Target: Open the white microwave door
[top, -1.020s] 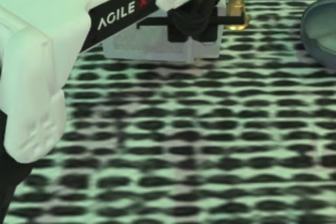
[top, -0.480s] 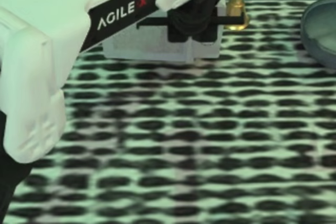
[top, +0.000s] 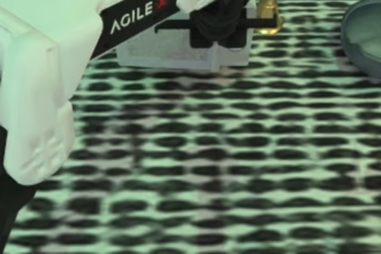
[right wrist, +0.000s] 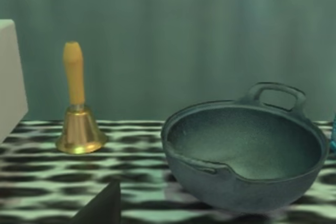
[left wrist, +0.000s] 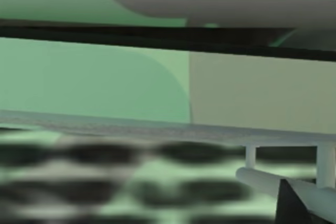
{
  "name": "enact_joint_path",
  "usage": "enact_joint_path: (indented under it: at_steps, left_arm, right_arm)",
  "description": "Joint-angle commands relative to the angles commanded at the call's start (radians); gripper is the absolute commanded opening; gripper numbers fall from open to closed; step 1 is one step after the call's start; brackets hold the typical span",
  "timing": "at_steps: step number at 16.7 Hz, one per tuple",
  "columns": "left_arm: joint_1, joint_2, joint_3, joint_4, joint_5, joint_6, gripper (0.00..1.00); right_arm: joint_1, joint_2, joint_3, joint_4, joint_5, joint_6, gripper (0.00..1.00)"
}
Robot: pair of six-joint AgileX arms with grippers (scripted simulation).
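From above, the left arm reaches across to the far side of the table and its left gripper (top: 223, 19) hangs directly over the front of the white microwave (top: 178, 52), at the boundary between the white microwave door (top: 164, 49) and the knob panel; the dark wrist hides the fingers, so I cannot tell their spread here. The door lies immediately below and just ahead of the gripper, slightly ajar from what shows. In the left wrist view, the handle (left wrist: 294, 184) appears as a pale bar on two short posts standing off the door, its long axis running across the gripper's approach, with one dark fingertip (left wrist: 291, 208) beside it; whether the fingers are closed on it is unclear. The right wrist view shows mainly a brass bell (right wrist: 79, 124) and a dark pan (right wrist: 244, 156), so the right arm seems well away; the left is plainly nearer.
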Motion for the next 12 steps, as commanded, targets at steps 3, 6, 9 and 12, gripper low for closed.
enact_joint_path:
  at_steps: [3,6,9,12]
  left_arm:
    - [0.0,0.0,0.0,0.0,0.0,0.0,0.0]
    - [-0.008,0.0,0.001,0.005,0.007,-0.003,0.0]
    - [-0.003,-0.026,-0.044,0.027,0.012,0.02,0.0]
    - [0.001,-0.042,-0.073,0.041,0.015,0.035,0.0]
  right_arm:
    - [0.0,0.0,0.0,0.0,0.0,0.0,1.0]
    - [0.0,0.0,0.0,0.0,0.0,0.0,1.0]
    - [0.0,0.0,0.0,0.0,0.0,0.0,1.0]
    - [0.0,0.0,0.0,0.0,0.0,0.0,1.0]
